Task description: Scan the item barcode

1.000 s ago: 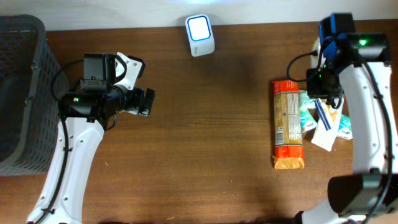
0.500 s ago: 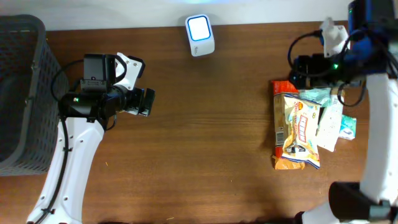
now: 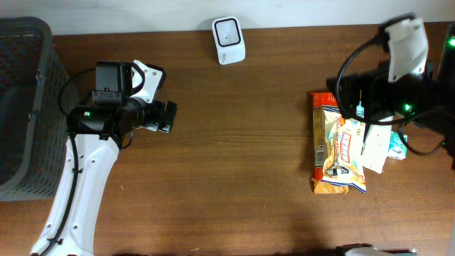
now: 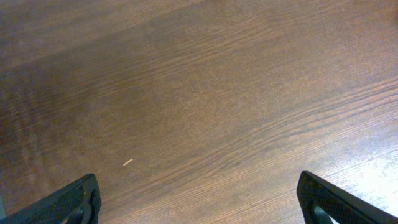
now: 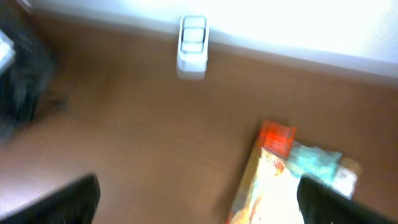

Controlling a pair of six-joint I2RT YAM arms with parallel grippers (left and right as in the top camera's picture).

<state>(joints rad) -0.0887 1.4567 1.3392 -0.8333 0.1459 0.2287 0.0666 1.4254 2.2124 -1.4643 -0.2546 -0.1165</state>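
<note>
A white barcode scanner (image 3: 229, 30) stands at the table's back edge, and is blurred in the right wrist view (image 5: 193, 43). The items lie in a pile at the right. A yellow snack bag (image 3: 345, 148) rests on a long orange packet (image 3: 324, 114), beside a white packet (image 3: 375, 148) and a teal one (image 3: 396, 146). My right gripper (image 3: 350, 94) hangs open above the pile's back end, holding nothing, its fingers (image 5: 73, 200) wide apart. My left gripper (image 3: 166, 116) is open over bare wood at the left, its fingertips (image 4: 76, 200) far apart.
A dark mesh basket (image 3: 25, 107) stands at the table's left edge. The right arm's cables loop over the pile (image 5: 280, 180). A small pale speck (image 4: 127, 162) lies on the wood under the left gripper.
My right gripper opened and rose off the pile, swinging towards the back. The yellow snack bag now lies on the orange packet. The scanner's face has dimmed. The left arm is still.
</note>
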